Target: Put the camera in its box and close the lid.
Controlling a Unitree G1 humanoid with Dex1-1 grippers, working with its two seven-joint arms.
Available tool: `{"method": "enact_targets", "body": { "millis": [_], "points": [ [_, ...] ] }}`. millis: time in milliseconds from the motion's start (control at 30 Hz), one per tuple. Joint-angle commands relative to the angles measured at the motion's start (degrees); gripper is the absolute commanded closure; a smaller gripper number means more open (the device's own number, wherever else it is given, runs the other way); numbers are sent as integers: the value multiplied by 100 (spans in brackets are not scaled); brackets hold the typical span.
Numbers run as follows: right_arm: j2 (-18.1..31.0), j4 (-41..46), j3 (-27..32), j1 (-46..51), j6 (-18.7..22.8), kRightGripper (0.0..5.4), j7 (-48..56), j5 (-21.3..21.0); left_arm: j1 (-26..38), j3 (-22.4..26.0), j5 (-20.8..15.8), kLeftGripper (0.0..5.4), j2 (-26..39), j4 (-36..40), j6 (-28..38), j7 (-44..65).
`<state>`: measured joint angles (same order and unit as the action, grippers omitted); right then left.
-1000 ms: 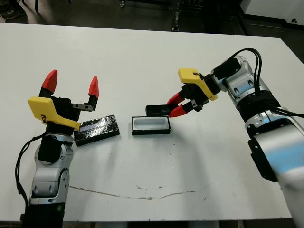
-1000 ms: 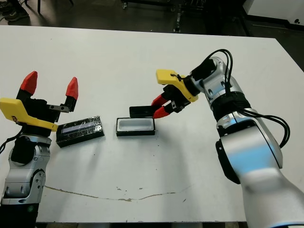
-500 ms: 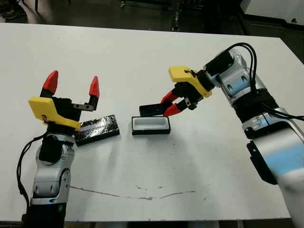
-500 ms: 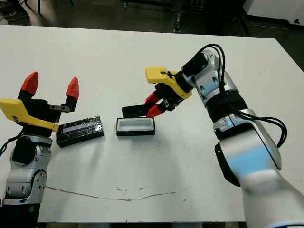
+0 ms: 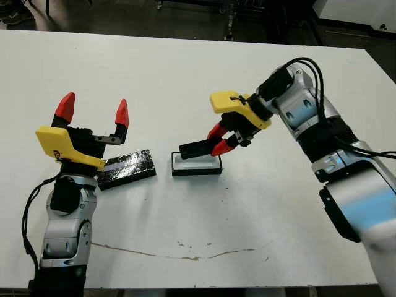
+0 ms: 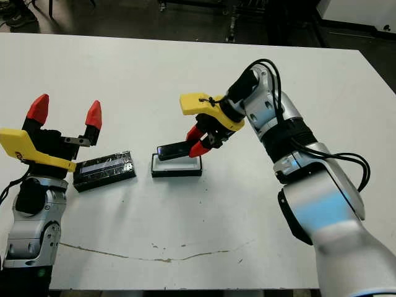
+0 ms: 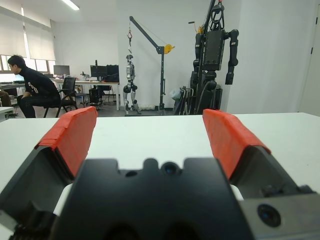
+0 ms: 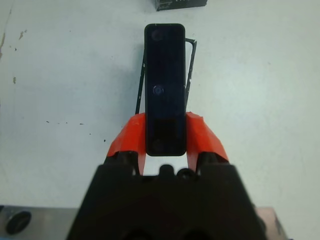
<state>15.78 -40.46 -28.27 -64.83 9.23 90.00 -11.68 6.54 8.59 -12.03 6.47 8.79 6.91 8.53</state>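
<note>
Two red fingers of the right gripper clamp one end of the camera, which juts beyond their tips just above the box; the left gripper hangs fingers apart, the lid just below its tips

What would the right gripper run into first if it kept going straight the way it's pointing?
Probably the box: the right gripper holds the camera just above it, pointing down-left.

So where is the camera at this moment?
The camera is held between the fingers of the right gripper, above the open box near the table's middle; the lid lies to the box's left.
</note>
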Motion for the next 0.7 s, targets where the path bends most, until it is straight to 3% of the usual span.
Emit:
{"method": "enact_targets", "body": {
  "millis": [33, 700],
  "points": [
    [-12, 50, -52, 39, -22, 374, -46, 2, -107, 31, -58, 0, -31, 11, -59, -19],
    [43, 595, -374, 120, 603, 374, -491, -389, -145, -13, 1, 0, -33, 17, -31, -59]
  ]
}}
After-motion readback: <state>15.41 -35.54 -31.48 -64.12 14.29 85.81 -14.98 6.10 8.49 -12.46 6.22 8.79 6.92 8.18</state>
